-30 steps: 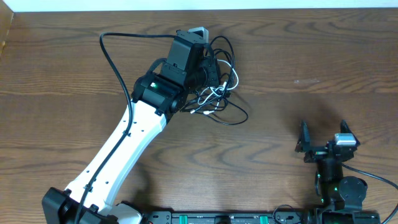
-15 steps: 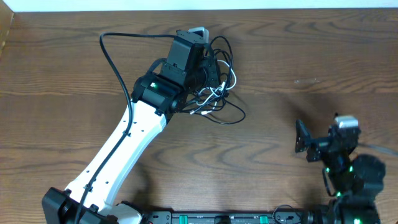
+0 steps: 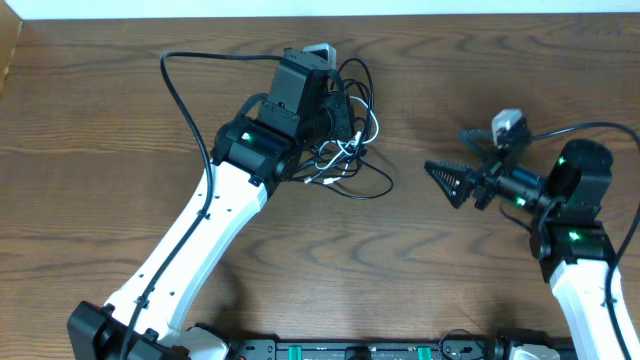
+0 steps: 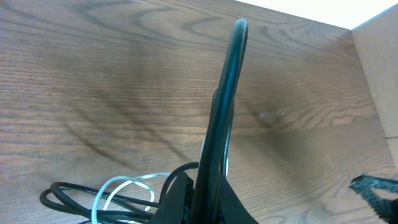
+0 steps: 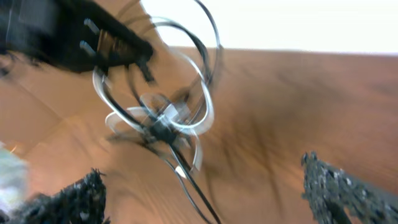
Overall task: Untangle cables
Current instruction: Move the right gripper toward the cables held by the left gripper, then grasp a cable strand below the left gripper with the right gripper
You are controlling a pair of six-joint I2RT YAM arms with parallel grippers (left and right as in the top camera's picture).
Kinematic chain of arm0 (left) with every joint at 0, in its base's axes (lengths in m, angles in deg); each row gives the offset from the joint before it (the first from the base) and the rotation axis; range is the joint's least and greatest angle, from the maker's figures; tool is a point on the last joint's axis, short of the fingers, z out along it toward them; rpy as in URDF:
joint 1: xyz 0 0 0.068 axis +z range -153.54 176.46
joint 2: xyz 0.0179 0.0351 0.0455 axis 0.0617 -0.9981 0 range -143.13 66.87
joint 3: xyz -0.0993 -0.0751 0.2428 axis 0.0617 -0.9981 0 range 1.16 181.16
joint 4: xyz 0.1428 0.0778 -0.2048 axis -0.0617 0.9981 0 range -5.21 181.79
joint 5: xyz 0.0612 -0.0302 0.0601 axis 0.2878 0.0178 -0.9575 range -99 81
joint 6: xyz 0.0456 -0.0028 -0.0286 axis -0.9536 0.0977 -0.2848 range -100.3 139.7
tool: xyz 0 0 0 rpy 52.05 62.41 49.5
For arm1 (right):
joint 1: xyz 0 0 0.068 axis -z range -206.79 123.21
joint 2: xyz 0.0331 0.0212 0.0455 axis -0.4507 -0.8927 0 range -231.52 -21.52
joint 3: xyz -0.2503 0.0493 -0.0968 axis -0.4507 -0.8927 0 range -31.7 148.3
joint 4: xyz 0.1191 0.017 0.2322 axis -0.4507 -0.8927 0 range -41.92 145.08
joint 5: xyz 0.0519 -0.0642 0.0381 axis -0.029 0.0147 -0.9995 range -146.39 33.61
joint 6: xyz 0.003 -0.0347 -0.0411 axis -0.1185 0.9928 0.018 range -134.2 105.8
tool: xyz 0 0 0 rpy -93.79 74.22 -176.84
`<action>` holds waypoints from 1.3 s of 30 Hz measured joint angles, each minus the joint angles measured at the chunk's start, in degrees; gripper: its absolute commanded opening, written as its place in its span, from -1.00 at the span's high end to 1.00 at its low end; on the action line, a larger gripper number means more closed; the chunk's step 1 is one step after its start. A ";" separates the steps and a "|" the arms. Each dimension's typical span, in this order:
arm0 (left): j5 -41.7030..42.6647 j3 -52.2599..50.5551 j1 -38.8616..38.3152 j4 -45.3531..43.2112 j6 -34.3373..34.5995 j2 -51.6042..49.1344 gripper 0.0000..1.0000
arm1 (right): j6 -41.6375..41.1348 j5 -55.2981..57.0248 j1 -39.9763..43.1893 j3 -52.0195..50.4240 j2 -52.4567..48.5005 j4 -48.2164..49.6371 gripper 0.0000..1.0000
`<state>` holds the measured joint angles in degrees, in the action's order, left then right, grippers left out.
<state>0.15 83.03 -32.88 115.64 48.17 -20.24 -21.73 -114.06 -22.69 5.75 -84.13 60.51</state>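
The tangle of a thin black cord [image 3: 372,188] and a thinner white cord [image 3: 350,150] lies at the back middle of the table. My left gripper [image 3: 340,115] is in the tangle. In the left wrist view it [image 4: 208,199] is shut on a stretch of the black cord [image 4: 229,87] that runs up from the jaws, with a white loop [image 4: 124,185] at the left. My right gripper [image 3: 448,181] is open and empty, pointing left, a short way right of the tangle. The blurred right wrist view shows the cords [image 5: 163,119] ahead of its open fingers [image 5: 205,199].
A thick black arm wire [image 3: 185,95] arcs from the left arm over the table's back left. The left arm's white link [image 3: 190,250] crosses the front left. A cardboard edge [image 4: 379,56] shows at the right in the left wrist view.
My right arm has swung up from the front right edge towards the tangle, its gripper now pointing left. The left arm and the tangle have barely moved.
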 measured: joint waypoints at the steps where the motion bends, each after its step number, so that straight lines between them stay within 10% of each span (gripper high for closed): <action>1: 0.00 0.00 0.00 -0.04 0.02 0.00 0.85 | -4.24 -1.73 -0.26 0.15 -1.70 3.93 -0.94; 14: -1.22 0.00 0.00 -2.34 12.59 0.00 0.85 | -38.91 -4.52 -10.47 0.39 -18.29 33.83 -0.62; 39: -4.79 0.00 0.00 -1.33 39.10 0.00 0.85 | -11.28 12.41 -20.65 0.44 -18.56 18.75 -0.02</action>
<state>-4.64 83.03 -32.88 114.31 87.27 -20.24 -33.01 -101.65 -43.34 6.19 -102.68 79.27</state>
